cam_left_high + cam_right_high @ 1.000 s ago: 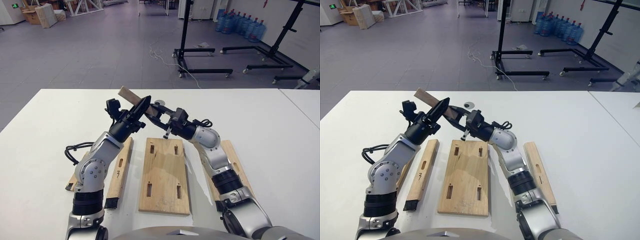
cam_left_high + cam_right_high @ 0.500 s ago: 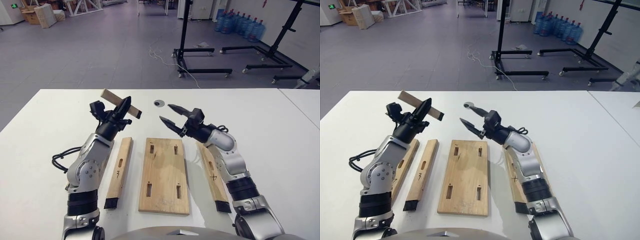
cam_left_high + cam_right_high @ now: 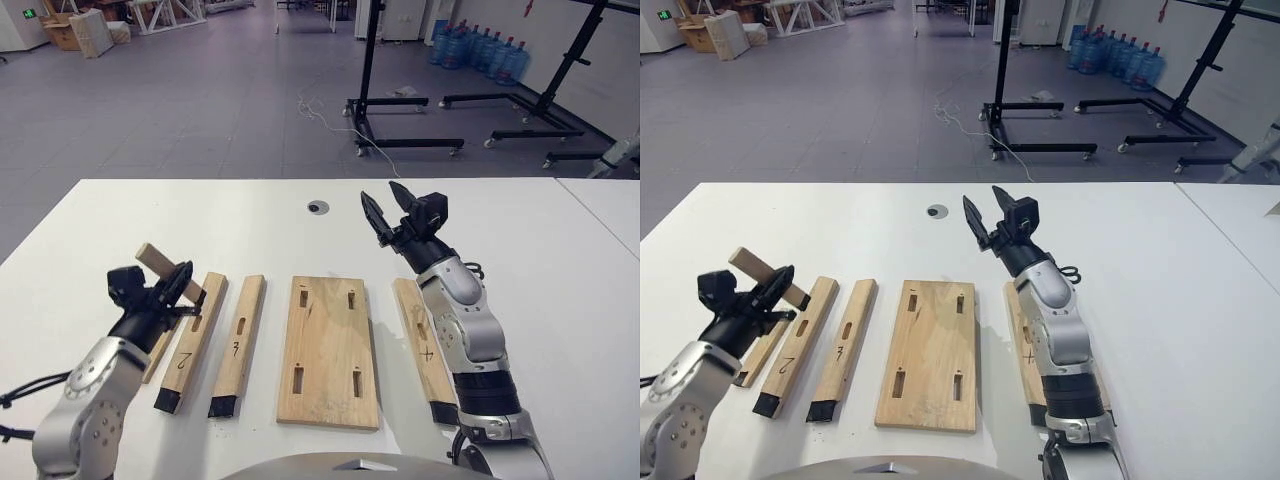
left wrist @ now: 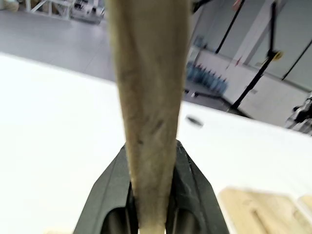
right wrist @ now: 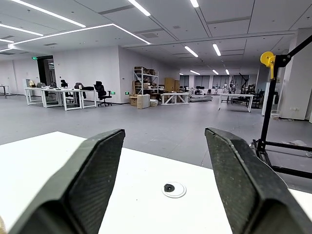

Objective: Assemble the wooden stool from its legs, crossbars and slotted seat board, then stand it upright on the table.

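The left hand grips a crossbar over the left of the counter. The right hand — spread wide — hovers far-right of the seat board.

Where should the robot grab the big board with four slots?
Probably the far short edge of the seat board, from the far side: it lies flat, looks too wide for the jaws to span, and legs flank both sides. The open right gripper is free.
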You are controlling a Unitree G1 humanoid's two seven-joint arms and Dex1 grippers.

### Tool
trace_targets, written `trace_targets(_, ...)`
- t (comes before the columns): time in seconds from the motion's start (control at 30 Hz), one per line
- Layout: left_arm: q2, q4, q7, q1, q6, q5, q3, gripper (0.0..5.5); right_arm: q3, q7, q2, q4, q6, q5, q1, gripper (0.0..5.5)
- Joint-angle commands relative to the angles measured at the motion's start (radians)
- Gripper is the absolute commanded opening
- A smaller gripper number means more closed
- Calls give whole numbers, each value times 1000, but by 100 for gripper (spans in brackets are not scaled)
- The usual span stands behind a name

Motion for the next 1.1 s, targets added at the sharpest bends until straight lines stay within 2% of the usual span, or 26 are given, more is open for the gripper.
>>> trace_targets(0.03,-22,-25,17,13,-76,77,-9,40,13,5,8,-43,14,8,20,304)
trace_targets(0.33,-18,-23,-19,66,-97,122,-38,40,40,-4,15,-72,27,-2,56,304)
trace_targets(0.93,-42,90,-60,59,-160,205,-80,40,35,8,14,-59,9,-14,33,304)
trace_targets(1.1,-37,113,-57,42,-149,206,-62,40,32,5,17,-61,8,-14,31,304)
